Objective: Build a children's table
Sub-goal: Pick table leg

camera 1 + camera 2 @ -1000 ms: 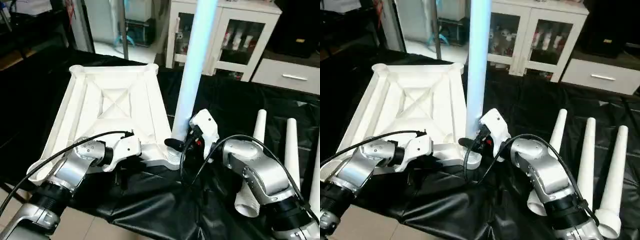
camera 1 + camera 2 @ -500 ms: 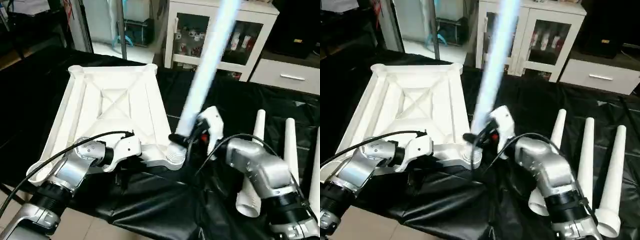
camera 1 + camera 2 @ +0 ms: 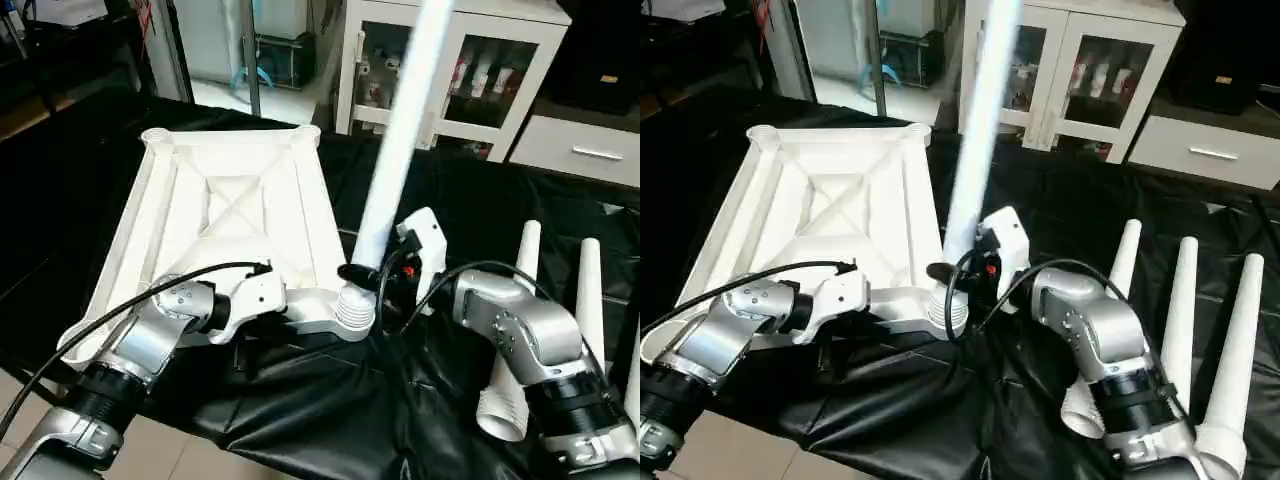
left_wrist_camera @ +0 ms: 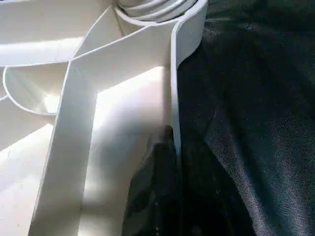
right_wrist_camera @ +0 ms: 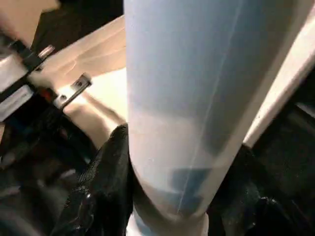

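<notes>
Left eye view, from the robot's left across to its right: the left gripper [image 3: 285, 318] sits at about seven o'clock in the scene, its black fingers [image 4: 157, 172] pinched together on the thin near rim of the tabletop [image 3: 235, 215], one inside the wall and one outside it. The white tabletop lies ribbed side up on the black-covered work table [image 3: 470, 210], stretching from the middle toward eleven o'clock, with a round socket [image 3: 353, 308] at its near corner just beside the gripped rim. At the centre the right gripper [image 3: 362, 272] is clamped around the lower end of a leg [image 3: 395, 150] — a long white tube that rises from the socket and leans toward one o'clock. The wrist view shows its dark fingers [image 5: 106, 167] pressed on both sides of the tube. Out at four o'clock, three more legs [image 3: 1185, 300] lie side by side on the black cover, well apart from the tabletop — wide ends nearest the robot
</notes>
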Available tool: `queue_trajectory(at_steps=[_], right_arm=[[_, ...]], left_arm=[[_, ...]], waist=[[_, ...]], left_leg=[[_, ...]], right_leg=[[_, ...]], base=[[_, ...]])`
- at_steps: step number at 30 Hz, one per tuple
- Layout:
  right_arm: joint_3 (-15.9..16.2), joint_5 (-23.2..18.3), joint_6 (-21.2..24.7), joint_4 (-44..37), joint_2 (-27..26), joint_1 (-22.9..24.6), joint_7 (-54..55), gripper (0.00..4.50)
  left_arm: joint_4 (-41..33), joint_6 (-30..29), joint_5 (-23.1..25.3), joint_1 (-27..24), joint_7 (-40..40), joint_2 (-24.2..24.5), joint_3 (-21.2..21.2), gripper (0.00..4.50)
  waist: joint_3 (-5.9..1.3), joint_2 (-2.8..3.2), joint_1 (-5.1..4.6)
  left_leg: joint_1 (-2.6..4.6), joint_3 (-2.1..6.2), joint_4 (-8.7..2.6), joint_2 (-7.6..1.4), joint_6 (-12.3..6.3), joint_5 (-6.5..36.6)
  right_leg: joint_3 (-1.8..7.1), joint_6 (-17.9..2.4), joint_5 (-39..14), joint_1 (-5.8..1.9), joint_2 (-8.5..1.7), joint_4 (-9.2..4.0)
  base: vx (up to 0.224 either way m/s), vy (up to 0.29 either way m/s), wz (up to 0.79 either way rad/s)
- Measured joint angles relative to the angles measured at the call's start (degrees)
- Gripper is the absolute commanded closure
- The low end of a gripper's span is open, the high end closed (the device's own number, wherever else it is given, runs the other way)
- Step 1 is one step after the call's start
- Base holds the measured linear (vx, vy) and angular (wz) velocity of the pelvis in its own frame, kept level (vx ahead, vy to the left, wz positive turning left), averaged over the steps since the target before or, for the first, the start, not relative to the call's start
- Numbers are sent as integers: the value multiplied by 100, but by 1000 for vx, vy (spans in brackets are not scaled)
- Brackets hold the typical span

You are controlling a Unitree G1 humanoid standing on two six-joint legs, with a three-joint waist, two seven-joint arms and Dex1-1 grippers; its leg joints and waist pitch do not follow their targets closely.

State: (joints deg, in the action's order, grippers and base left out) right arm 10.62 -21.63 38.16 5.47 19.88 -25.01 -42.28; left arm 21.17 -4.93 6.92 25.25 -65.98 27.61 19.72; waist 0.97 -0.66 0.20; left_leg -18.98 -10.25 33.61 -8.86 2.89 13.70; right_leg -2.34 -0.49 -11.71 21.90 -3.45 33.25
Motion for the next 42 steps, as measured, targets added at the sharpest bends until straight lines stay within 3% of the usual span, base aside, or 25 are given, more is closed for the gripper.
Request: queue_trajectory(at_steps=[5,19,30,42], right_arm=[[133,80,84,-134,144,-140,-194,266],[373,141,353,221,120,-543,-340,266],[-79,36,-31,661,-292,-339,-116,266],[-447,-153,-481,218,-402,409,124,266]], left_arm=[[-76,0,-37,-23,-30,14,0,450],[-138,-33,-45,-55,-60,30,-4,450],[-190,-89,-35,-58,-19,9,31,450],[-241,-84,-33,-61,-5,-15,77,450]], waist=[[24,34,7],[27,27,4],[22,25,5],[15,43,43]], left_leg=[[-1,-3,-6,0,0,-1],[0,-3,-8,-4,2,-2],[0,-3,-6,-4,3,-2],[-6,-3,-11,-4,3,-1]], right_leg=[[3,-25,20,-1,0,19],[4,-25,19,0,-1,45],[6,-26,19,-3,-2,45],[6,-19,11,-4,-2,41]], base=[[0,0,0],[0,0,0],[0,0,0],[0,0,0]])
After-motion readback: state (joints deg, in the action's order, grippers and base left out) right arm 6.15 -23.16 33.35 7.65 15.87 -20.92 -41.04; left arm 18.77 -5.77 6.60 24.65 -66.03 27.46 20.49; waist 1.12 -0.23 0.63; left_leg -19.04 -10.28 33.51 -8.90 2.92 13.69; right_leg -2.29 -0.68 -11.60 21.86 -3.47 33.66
